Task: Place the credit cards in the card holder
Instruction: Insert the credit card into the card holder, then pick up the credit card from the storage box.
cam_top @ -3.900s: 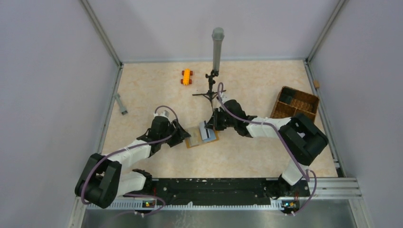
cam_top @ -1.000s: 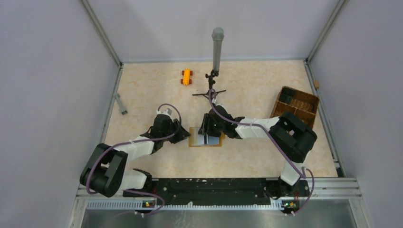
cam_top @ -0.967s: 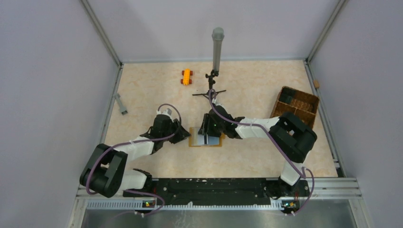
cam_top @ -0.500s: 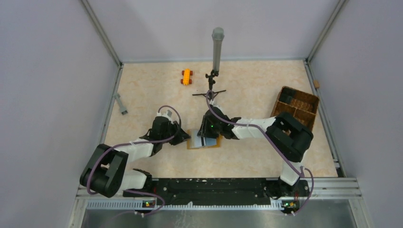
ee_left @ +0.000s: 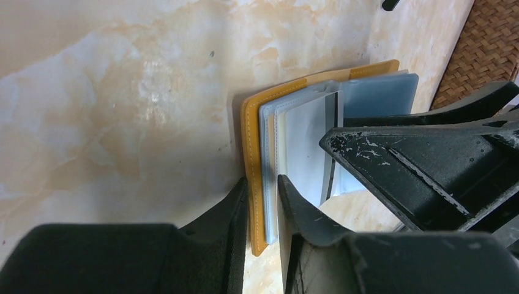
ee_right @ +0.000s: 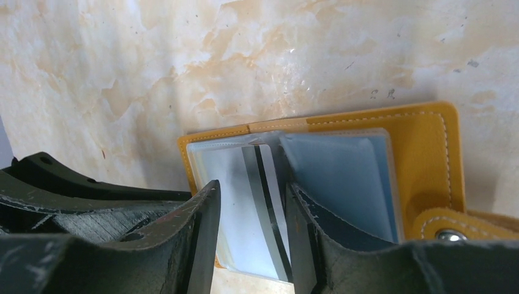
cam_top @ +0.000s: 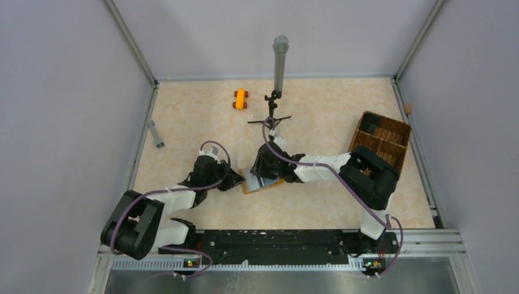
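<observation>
**Card holder** (ee_right: 428, 138): mustard-orange stitched folding wallet. Lies open at table centre, clear sleeves up, snap tab at one corner.

**Cards:** silvery-grey card (ee_right: 260, 208) w/ dark stripe sits at the sleeves. Pale blue card (ee_right: 343, 177) lies just beside it.

**L gripper** (ee_left: 262, 184): jaws nearly together, pinching the wallet's outer edge (cover + sleeves).

**R gripper** (ee_right: 252, 187): jaws part spread, straddling the silvery-grey card. Cannot tell whether the pads press it.

**Room:** beige marbled tabletop (cam_top: 202, 116) shows bare on the wallet's far and near sides. Brown wicker basket (cam_top: 382, 135) sits well apart at the R edge.
</observation>
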Motion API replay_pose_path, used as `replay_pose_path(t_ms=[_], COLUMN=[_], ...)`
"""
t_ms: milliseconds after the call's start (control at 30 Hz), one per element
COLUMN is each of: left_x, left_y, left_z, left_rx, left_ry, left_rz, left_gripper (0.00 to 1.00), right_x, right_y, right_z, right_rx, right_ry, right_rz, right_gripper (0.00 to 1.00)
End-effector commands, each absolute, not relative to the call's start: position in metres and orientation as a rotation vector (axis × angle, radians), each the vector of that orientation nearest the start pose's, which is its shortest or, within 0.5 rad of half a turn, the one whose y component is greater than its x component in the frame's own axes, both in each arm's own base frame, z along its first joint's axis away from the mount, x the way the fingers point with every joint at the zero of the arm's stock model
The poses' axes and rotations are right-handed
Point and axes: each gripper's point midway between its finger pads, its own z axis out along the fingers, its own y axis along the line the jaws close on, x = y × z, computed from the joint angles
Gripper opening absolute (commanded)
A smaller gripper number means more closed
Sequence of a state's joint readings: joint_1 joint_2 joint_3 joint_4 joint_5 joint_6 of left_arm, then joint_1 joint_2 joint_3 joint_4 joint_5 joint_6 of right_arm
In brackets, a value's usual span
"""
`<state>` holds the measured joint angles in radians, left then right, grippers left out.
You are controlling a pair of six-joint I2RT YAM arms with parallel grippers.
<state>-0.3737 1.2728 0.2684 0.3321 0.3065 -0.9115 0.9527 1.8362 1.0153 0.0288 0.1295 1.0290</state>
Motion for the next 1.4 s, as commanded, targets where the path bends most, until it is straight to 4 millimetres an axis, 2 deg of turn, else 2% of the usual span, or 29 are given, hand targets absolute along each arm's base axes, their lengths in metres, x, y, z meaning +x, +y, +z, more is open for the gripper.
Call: replay_pose_path(t_ms=[0,100,300,467,600,700,800,900,1100,1367], left_x=[0.221,0.221,0.222,0.226,0.224,0.222,0.220,0.219,0.216,0.215], left_y=[-0.184,-0.183,-0.177,-0.170,-0.172,-0.174,-0.173,-0.172,-0.173,-0.173], left_z=[0.019,0.021,0.026,0.035,0.038,0.037,0.036,0.034,0.029,0.028], left_rx=[-0.517,-0.529,-0.522,-0.504,-0.478,-0.471,-0.471,-0.471,-0.471,-0.478], left_ry=[2.413,2.402,2.391,2.364,2.371,2.382,2.384,2.391,2.414,2.410], left_rz=[-1.017,-1.017,-0.969,-0.917,-0.929,-0.940,-0.936,-0.928,-0.938,-0.940], left_gripper=[0.25,0.26,0.30,0.43,0.49,0.49,0.49,0.47,0.41,0.36], right_x=[0.238,0.236,0.243,0.245,0.243,0.237,0.225,0.221,0.218,0.218], right_y=[0.419,0.417,0.399,0.377,0.365,0.367,0.375,0.377,0.378,0.377], right_z=[0.062,0.068,0.084,0.085,0.080,0.076,0.074,0.068,0.059,0.046], right_rx=[0.170,0.182,0.126,0.055,0.033,0.017,-0.010,-0.020,-0.029,-0.044], right_ry=[2.439,2.421,2.376,2.391,2.408,2.427,2.450,2.475,2.504,2.535], right_rz=[0.917,0.919,0.814,0.651,0.575,0.615,0.710,0.723,0.709,0.640], right_gripper=[0.43,0.45,0.50,0.50,0.52,0.52,0.48,0.44,0.27,0.26])
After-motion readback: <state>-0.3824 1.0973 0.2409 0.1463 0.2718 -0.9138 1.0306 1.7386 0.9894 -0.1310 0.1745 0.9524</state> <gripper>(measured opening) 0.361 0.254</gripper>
